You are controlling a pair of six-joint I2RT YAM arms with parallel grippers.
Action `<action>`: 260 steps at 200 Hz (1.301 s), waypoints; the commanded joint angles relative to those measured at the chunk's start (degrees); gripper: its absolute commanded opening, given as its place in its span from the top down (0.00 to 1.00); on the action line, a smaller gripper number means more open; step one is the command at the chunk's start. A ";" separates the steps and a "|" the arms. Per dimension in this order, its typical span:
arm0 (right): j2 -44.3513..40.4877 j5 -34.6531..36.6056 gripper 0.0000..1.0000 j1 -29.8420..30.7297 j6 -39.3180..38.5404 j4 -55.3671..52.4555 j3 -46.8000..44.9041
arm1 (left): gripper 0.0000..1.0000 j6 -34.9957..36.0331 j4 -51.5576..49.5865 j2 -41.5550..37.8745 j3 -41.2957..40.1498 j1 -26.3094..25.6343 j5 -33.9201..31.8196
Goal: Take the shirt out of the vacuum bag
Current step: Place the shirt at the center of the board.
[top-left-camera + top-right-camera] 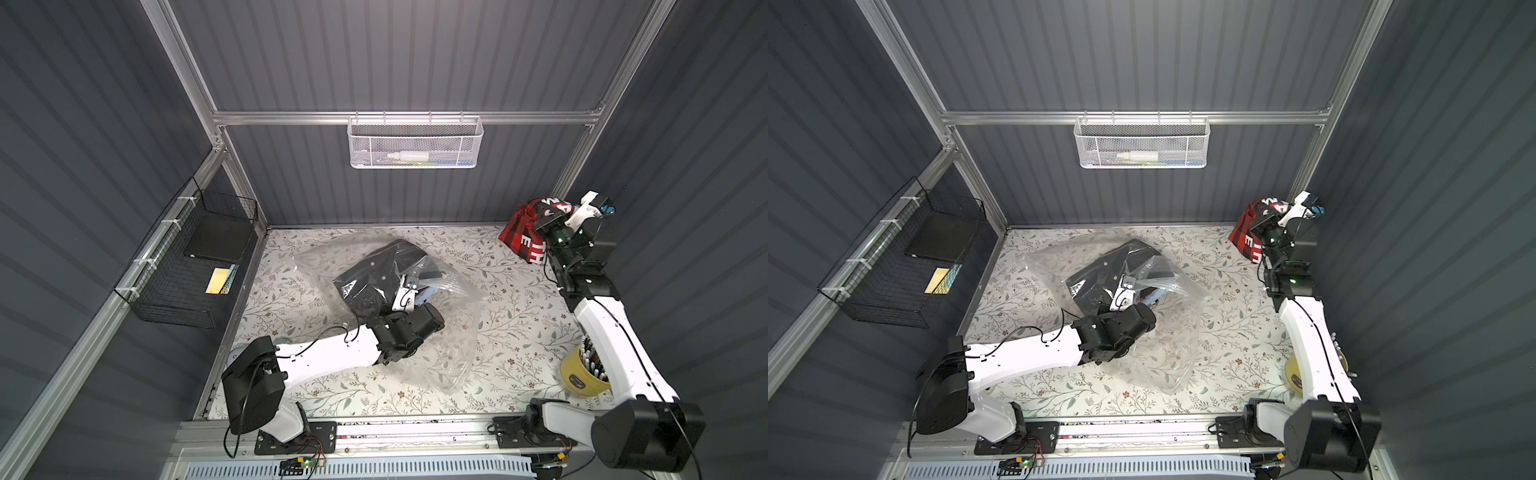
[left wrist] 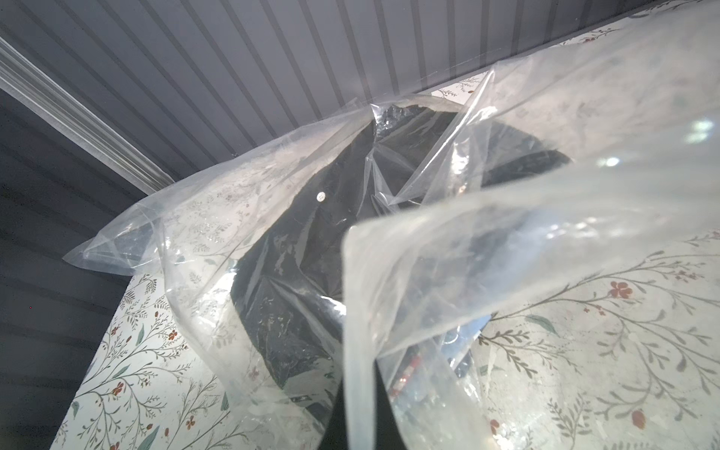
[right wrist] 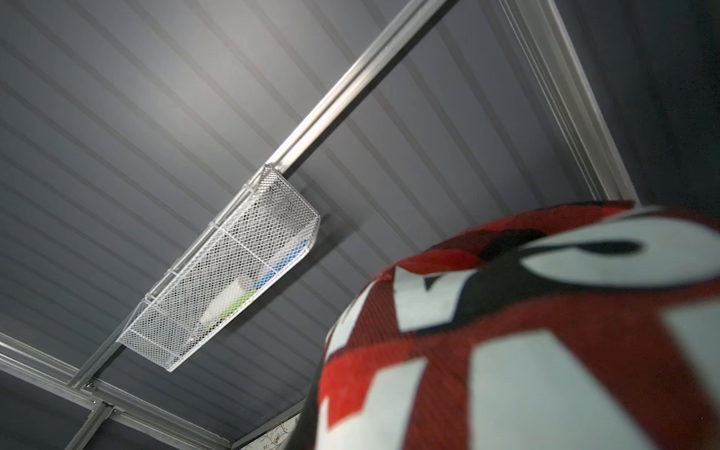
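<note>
The vacuum bag (image 1: 451, 345) (image 1: 1167, 353) lies crumpled mid-table, see-through, with a black buttoned garment (image 1: 372, 270) (image 1: 1100, 270) (image 2: 311, 241) still inside. My left gripper (image 1: 419, 282) (image 2: 358, 424) is shut on the bag's (image 2: 506, 233) thin film, holding that film up off the table. At the back right corner my right gripper (image 1: 545, 218) (image 1: 1264, 222) is raised and shut on a red, black and white lettered shirt (image 1: 519, 235) (image 1: 1246, 232) (image 3: 545, 350), which hangs outside the bag. The cloth hides the right fingers.
The floral table (image 1: 291, 291) is walled by grey panels. A white mesh basket (image 1: 415, 143) hangs on the back wall and a black wire basket (image 1: 195, 266) on the left wall. A yellow cup of pens (image 1: 582, 372) stands front right under the right arm.
</note>
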 commanded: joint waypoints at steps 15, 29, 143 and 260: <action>6.98 -4.70 1.00 -2.53 4.11 12.11 -4.41 | 1.00 -0.62 -2.04 -0.47 -0.15 0.30 0.64; 9.55 -5.53 1.00 -2.77 4.26 14.08 -4.76 | 1.00 -0.62 -1.97 -0.47 -0.29 0.30 0.73; 22.00 1.49 1.00 -2.77 5.08 19.83 -13.66 | 1.00 -1.07 -1.99 -0.16 -0.71 0.30 1.24; 26.96 12.15 1.00 -2.68 6.07 9.90 -15.68 | 1.00 -1.32 -2.23 -0.86 -1.39 0.30 1.60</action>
